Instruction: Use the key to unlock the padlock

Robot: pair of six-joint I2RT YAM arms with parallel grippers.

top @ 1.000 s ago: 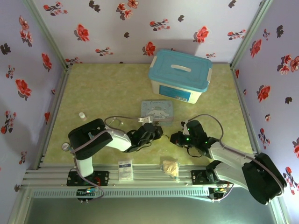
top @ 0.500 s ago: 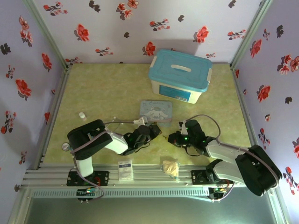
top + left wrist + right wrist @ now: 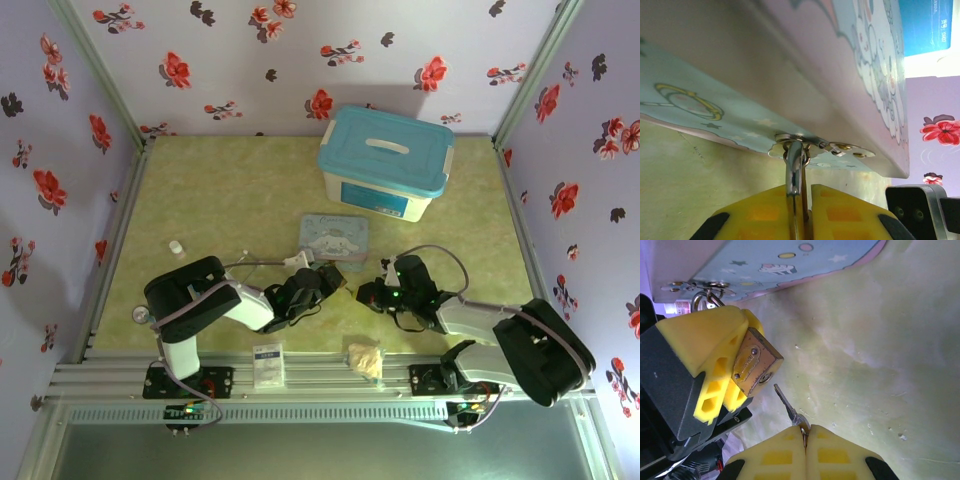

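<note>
Fingers (image 3: 760, 216) of yellow ribbed plastic on the left gripper (image 3: 802, 199) are clenched on the padlock (image 3: 756, 364), pinching its small brass body so that the bottom face sticks out past the pads. The thin silver shackle (image 3: 794, 170) rises from between those pads and passes through the metal hasp (image 3: 840, 148) on the edge of the blue cartoon tin (image 3: 840, 65), which lies flat on the yellow-green table (image 3: 230, 190) in front of a white storage box with a teal lid (image 3: 385, 160). Just to the right of the lock, the key (image 3: 786, 404) points up at its bottom face, the tip very near the brass corner (whether it touches I cannot tell) and the blade wholly outside the lock. The right gripper (image 3: 806, 436) is closed tight on the key's head, its two yellow pads pressed together around it.
</note>
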